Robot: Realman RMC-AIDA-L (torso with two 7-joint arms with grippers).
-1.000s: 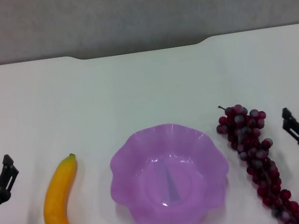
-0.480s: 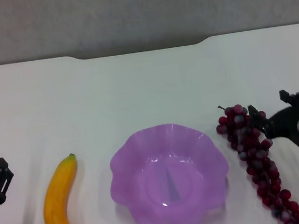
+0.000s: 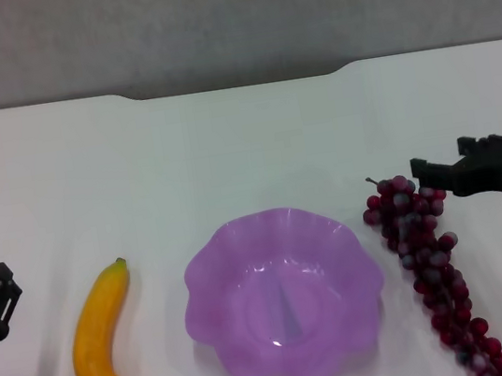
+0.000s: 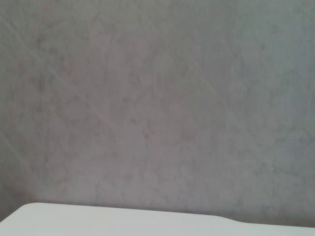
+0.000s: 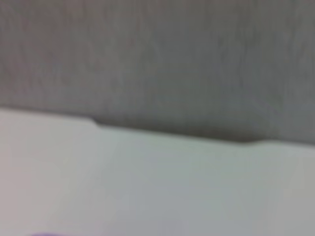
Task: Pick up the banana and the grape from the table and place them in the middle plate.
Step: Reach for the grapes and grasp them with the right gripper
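Grape (image 3: 425,256) lies on desk (image 3: 244,142) just right of middle plate (image 3: 283,294), banana (image 3: 104,340) left of it. Right gripper (image 3: 437,165), fingers parted and empty, hovers over the bunch's far end; left gripper (image 3: 0,292) parked at left edge, finger state unclear. Bunch likely floppy: grip near stem end.

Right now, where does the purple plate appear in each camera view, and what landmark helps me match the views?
Head view: the purple plate sits low in the centre, between the banana and the grapes.
Left wrist view: not in it; only the wall and a strip of table.
Right wrist view: only a purple sliver at the lower edge, perhaps its rim.
Shared landmark: the table's notched far edge before the grey wall.
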